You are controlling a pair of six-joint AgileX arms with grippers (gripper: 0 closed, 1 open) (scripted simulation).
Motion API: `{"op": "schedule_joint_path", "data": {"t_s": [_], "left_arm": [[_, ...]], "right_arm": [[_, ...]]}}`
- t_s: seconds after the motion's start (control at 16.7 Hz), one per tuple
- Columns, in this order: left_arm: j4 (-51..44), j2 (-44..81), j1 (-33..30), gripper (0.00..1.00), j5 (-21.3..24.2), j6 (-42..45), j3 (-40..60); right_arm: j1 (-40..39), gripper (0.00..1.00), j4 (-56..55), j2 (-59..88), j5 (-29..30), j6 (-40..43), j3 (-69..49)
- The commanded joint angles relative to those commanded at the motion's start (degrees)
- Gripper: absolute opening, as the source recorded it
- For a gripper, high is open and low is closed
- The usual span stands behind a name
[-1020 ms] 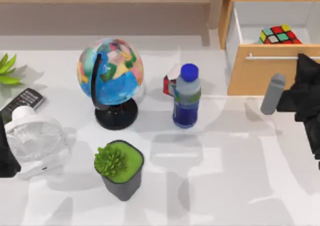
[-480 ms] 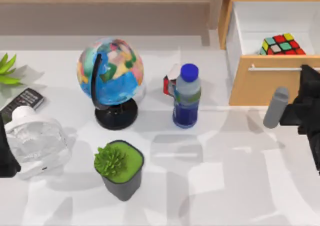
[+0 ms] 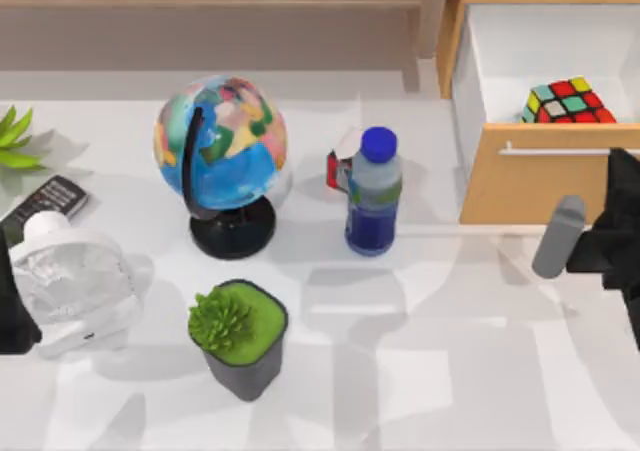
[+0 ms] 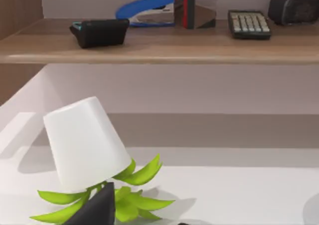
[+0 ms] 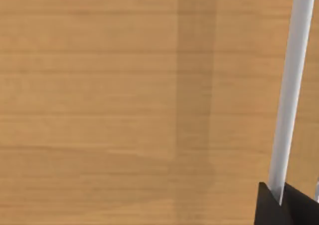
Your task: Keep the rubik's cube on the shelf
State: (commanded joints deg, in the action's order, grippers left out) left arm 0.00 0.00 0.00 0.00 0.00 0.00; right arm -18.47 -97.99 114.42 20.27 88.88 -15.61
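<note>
Drawer (image 3: 545, 176) pulled farther out toward the near edge of the counter (image 3: 450, 371) than a second ago, front panel and metal handle (image 3: 560, 151) lower in the top view; right gripper (image 3: 622, 186) carried back with it, grey cylinder on that arm likewise. Rubik's cube (image 3: 567, 101) shifted along inside the drawer, resting against the inner side of the front panel, red, green and yellow tiles up. Right gripper pinching the handle, seen close in the right wrist view as dark fingers (image 5: 271, 207) around the pale bar (image 5: 289, 95). Shelf (image 3: 210, 1) along the far side, well apart from the cube. Left arm parked at the counter's left edge; fingers' state impossible to tell. No legible writing anywhere.
</note>
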Motion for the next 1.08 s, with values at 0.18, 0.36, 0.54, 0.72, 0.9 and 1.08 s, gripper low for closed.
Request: {"op": "schedule_joint_path", "data": {"t_s": [0.18, 0.36, 0.54, 0.72, 0.9, 1.08], "left_arm": [[0.0, 0.0, 0.0, 1.00, 0.0, 0.0, 0.0], [0.0, 0.0, 0.0, 1.00, 0.0, 0.0, 0.0], [0.0, 0.0, 0.0, 1.00, 0.0, 0.0, 0.0], [0.0, 0.0, 0.0, 1.00, 0.0, 0.0, 0.0], [0.0, 0.0, 0.0, 1.00, 0.0, 0.0, 0.0], [0.0, 0.0, 0.0, 1.00, 0.0, 0.0, 0.0]], "right_arm": [[0.0, 0.00, 0.0, 0.0, 0.0, 0.0, 0.0], [0.0, 0.23, 0.0, 0.0, 0.0, 0.0, 0.0], [0.0, 0.45, 0.0, 0.0, 0.0, 0.0, 0.0], [0.0, 0.68, 0.0, 0.0, 0.0, 0.0, 0.0], [0.0, 0.90, 0.0, 0.0, 0.0, 0.0, 0.0], [0.0, 1.00, 0.0, 0.0, 0.0, 0.0, 0.0]]}}
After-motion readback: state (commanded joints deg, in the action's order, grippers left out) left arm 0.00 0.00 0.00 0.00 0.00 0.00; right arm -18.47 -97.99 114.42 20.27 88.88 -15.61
